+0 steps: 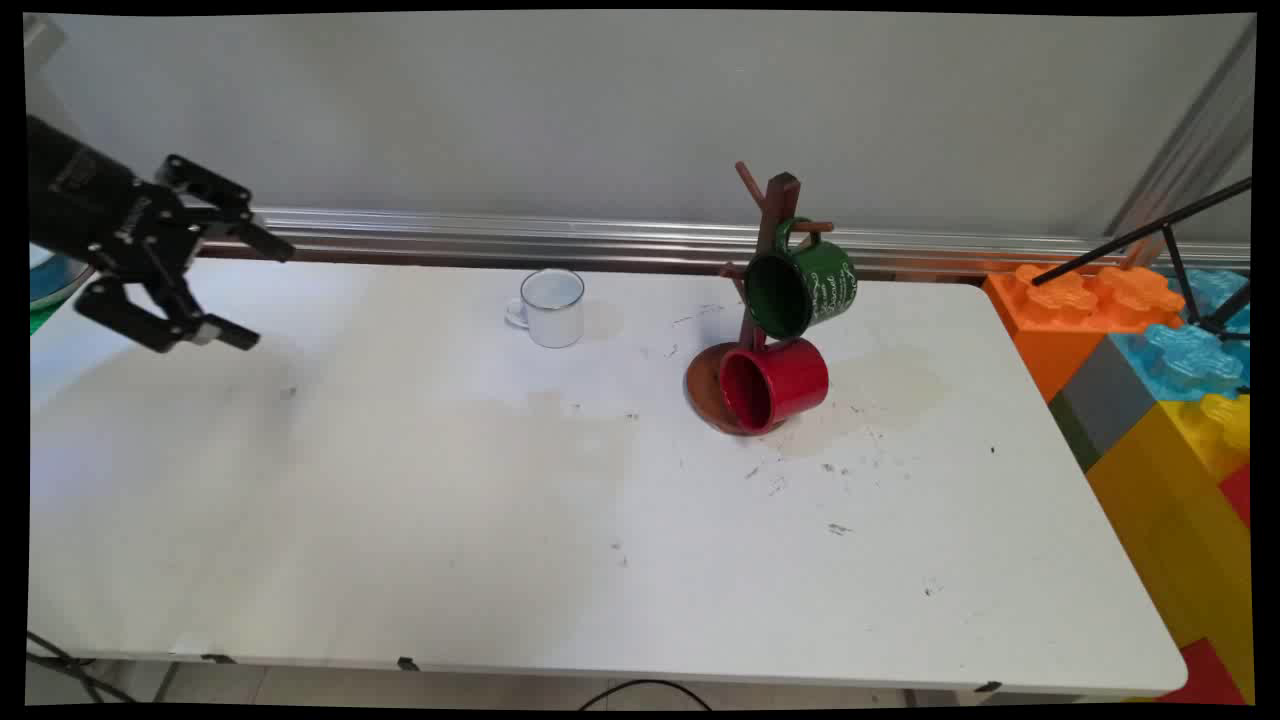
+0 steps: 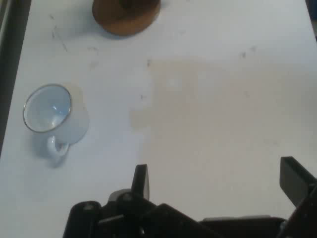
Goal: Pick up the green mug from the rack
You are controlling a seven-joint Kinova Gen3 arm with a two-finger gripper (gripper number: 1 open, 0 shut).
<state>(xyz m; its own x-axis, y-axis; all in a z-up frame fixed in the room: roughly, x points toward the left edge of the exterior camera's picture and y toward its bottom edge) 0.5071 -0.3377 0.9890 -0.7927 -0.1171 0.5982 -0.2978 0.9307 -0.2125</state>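
Currently, read near to far:
Table (image 1: pixel 420 520): white, scuffed with small dark marks and a faint stain near its middle; bare surface across the near half.
Gripper (image 1: pixel 262 296): black, two fingers, at about 9 o'clock from the table's middle in the main view, raised above the left end, pointing toward 3 o'clock; also seen rising from the bottom edge of the hand view (image 2: pixel 218 181).
Gripper state: spread wide, nothing between the fingers (image 2: pixel 140 179), no contact with any object.
White mug (image 1: pixel 552 307): nearest thing to the gripper yet well apart from it; upright on the table, at about 12 o'clock from the table's middle, handle toward 9 o'clock in the main view; seen from above at 9 o'clock in the hand view (image 2: pixel 54 119), thin dark rim, empty as far as shown.
Mug tree (image 1: pixel 768 255): dark brown wooden stand with a round base, at about 2 o'clock from the table's middle, to the right of the white mug; only its base shows at 12 o'clock in the hand view (image 2: pixel 126 15).
Red mug (image 1: pixel 775 384): on its side low on the stand, over the base, mouth toward 8 o'clock.
Green mug (image 1: pixel 803 288): hung higher on a peg, tilted, white lettering on its side, mouth toward 8 o'clock.
Toy blocks (image 1: pixel 1150 370): large orange, blue, grey and yellow pieces beside the table's right end, at 3 o'clock.
Wall (image 1: pixel 600 110): pale grey, behind a metal rail along the far edge.
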